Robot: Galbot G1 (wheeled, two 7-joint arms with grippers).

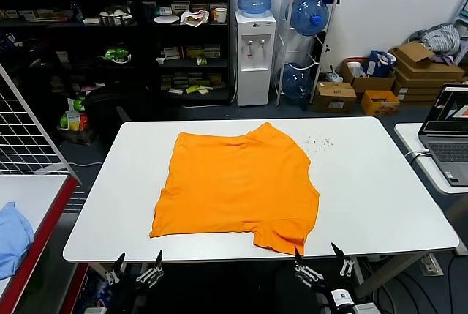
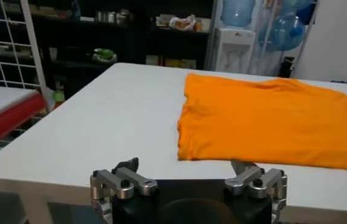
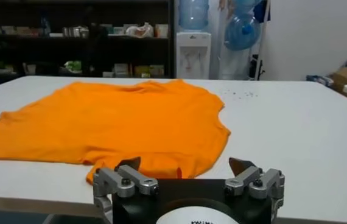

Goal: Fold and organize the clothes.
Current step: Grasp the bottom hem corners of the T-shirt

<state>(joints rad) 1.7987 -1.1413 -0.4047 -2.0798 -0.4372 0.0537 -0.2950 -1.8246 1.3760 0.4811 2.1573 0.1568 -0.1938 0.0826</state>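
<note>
Head view | T-shirt (image 1: 238,186) hem near table (image 1: 380,182) front edge | right side bare

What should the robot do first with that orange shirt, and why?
Probably reach both arms forward to the shirt's near edge. The orange shirt lies spread out and unfolded on the white table, while the left gripper and right gripper wait open and empty at the table's near edge.

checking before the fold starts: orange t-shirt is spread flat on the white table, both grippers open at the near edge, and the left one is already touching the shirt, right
Not quite. The left gripper touches nothing: the left wrist view shows it open, short of the table's near edge, with bare tabletop between it and the orange T-shirt. The rest holds: the shirt lies spread, and the right gripper is open at the near edge.
</note>
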